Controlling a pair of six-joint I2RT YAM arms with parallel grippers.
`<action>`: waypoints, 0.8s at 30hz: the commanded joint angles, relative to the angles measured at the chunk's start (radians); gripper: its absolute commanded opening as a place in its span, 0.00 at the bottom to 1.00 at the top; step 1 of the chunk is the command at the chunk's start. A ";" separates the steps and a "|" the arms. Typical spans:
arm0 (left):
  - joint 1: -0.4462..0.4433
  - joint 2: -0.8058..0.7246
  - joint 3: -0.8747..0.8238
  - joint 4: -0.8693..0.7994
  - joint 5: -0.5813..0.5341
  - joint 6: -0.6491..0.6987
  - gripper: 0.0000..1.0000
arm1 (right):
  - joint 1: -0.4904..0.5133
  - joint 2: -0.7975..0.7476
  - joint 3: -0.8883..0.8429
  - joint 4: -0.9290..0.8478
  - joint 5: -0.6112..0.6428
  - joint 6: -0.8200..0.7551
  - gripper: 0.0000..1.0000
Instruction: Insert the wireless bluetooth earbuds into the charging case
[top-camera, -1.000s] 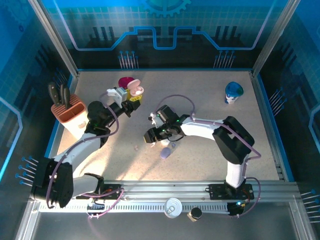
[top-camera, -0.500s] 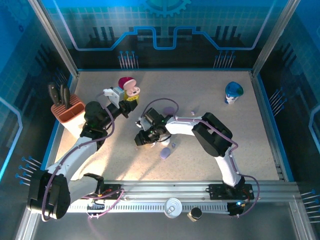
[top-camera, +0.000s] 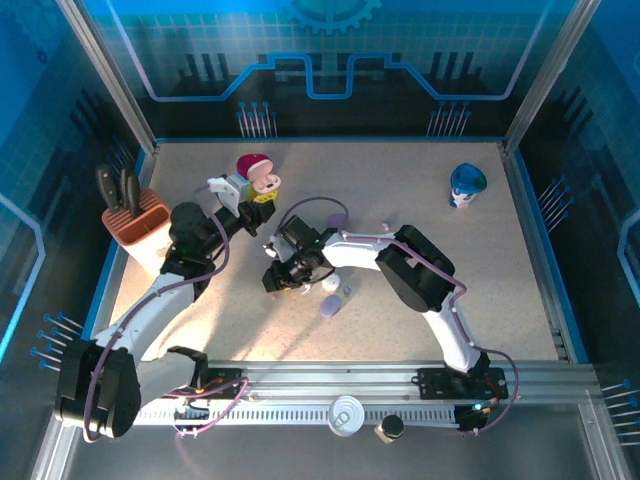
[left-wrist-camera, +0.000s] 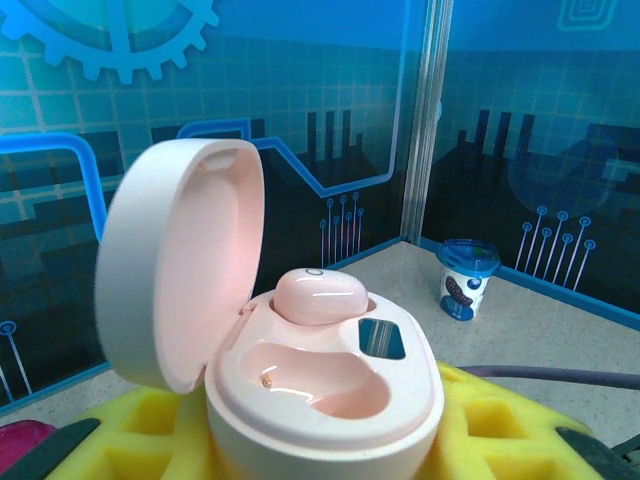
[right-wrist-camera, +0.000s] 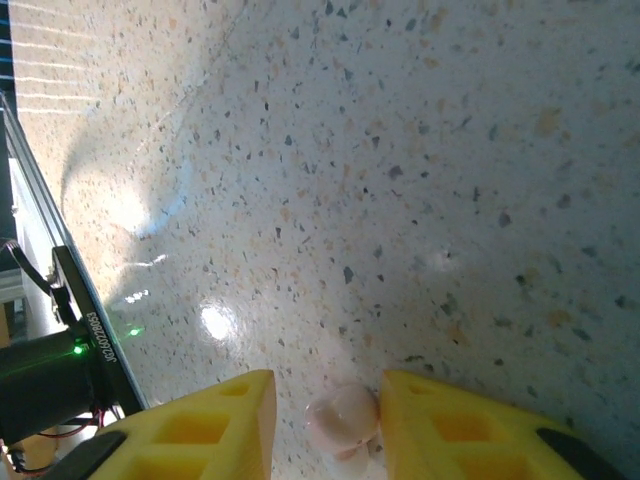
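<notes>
top external: the left pincer (top-camera: 256, 192) is raised over the far left part of the tabletop (top-camera: 520, 300), pinching an open pink charging case (top-camera: 265, 180). the right pincer (top-camera: 280, 277) is down low near the middle of the tabletop, nearer than the case and slightly to its right. from up here i cannot tell how its jaws stand. just right of it lie a small white piece (top-camera: 330, 284) and a purple oval case (top-camera: 331, 306). a knife block (top-camera: 135, 228) stands at the left edge and a blue-lidded cup (top-camera: 466, 185) at the far right.

left wrist: the charging case sits clamped between yellow pads (left-wrist-camera: 500, 430), with its lid (left-wrist-camera: 180, 280) swung up on the left. a pink earbud (left-wrist-camera: 318, 297) is seated in the far well. the near well (left-wrist-camera: 315, 375) is empty. the cup stands beyond, to the right.

right wrist: the right pincer (right-wrist-camera: 326, 392) is spread, with a yellow finger on each side of a second pink earbud (right-wrist-camera: 343, 415) lying on the speckled tabletop. that earbud touches the right-hand finger, and a small gap shows at the other.
</notes>
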 joint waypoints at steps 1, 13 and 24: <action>0.006 0.000 0.028 0.019 -0.011 0.023 0.36 | 0.028 0.045 0.021 -0.057 0.014 -0.024 0.27; 0.006 0.009 0.021 0.021 -0.014 0.024 0.36 | 0.011 -0.028 -0.002 -0.047 0.036 -0.049 0.17; 0.006 0.010 0.018 0.019 -0.038 0.020 0.36 | -0.015 -0.127 -0.062 -0.033 0.060 -0.063 0.39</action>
